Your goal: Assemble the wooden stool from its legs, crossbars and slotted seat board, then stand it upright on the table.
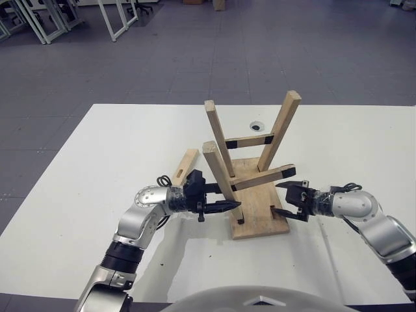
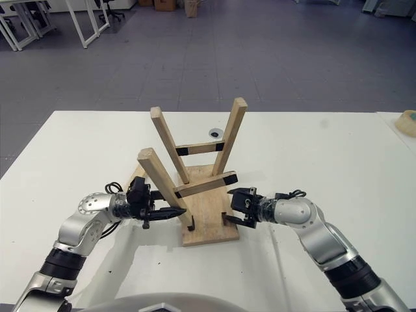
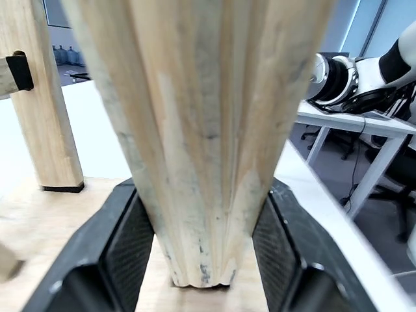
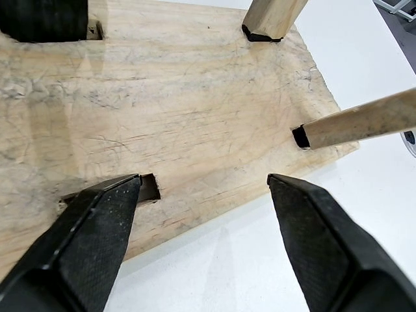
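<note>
Left claw (image 1: 227,207): clamped on near leg (image 1: 220,170) at its base, probably seating it in its slot.
Right claw (image 1: 283,199): spread wide beside seat board (image 1: 260,218), at its vacant slot (image 4: 148,188).
Seat board: flat on counter (image 1: 97,195), three legs upward.
Spare leg (image 1: 184,166): lies beside it.

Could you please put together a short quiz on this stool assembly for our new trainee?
1. True or false: the left gripper is shut on the near leg that stands in the seat board.
2. How many legs are slotted into the seat board? A: two. B: three. C: four.
3. Fill in: the loose leg lies on the table on the robot's ___ side of the seat board.
Key: 1 true; 2 B; 3 left.
</note>
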Action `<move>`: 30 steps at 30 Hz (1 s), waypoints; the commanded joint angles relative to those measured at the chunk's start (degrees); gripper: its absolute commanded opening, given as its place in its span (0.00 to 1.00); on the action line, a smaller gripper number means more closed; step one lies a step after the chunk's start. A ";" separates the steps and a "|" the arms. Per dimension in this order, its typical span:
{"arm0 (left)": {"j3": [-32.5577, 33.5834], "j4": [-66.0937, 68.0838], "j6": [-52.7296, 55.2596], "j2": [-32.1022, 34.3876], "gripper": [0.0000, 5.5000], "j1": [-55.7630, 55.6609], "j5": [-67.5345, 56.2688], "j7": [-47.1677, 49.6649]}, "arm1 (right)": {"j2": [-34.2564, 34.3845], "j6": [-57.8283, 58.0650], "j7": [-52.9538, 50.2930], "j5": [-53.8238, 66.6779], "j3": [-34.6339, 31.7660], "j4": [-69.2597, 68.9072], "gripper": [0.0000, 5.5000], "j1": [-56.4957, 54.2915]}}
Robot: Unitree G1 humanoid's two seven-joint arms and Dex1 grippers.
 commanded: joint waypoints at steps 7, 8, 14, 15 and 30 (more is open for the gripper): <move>-2.81 4.93 -10.72 2.70 0.37 0.78 13.10 6.19 | -1.29 3.66 -0.63 -4.47 2.32 2.54 0.65 6.17; -3.04 4.12 -12.07 2.51 0.37 1.79 14.80 7.79 | -1.14 3.85 -0.76 -3.95 2.08 2.11 0.65 6.85; -4.98 3.53 -17.18 3.74 0.37 5.60 23.71 14.57 | -0.10 2.01 -1.62 -1.35 -0.44 2.27 0.65 10.95; -5.26 4.33 -17.33 3.83 0.37 5.67 24.52 15.24 | -0.13 1.23 -1.57 -1.24 -0.60 2.80 0.65 11.23; -4.87 1.22 -29.95 0.71 0.53 1.30 15.64 15.65 | 2.01 -1.86 -1.66 -1.63 -1.08 7.30 0.65 12.60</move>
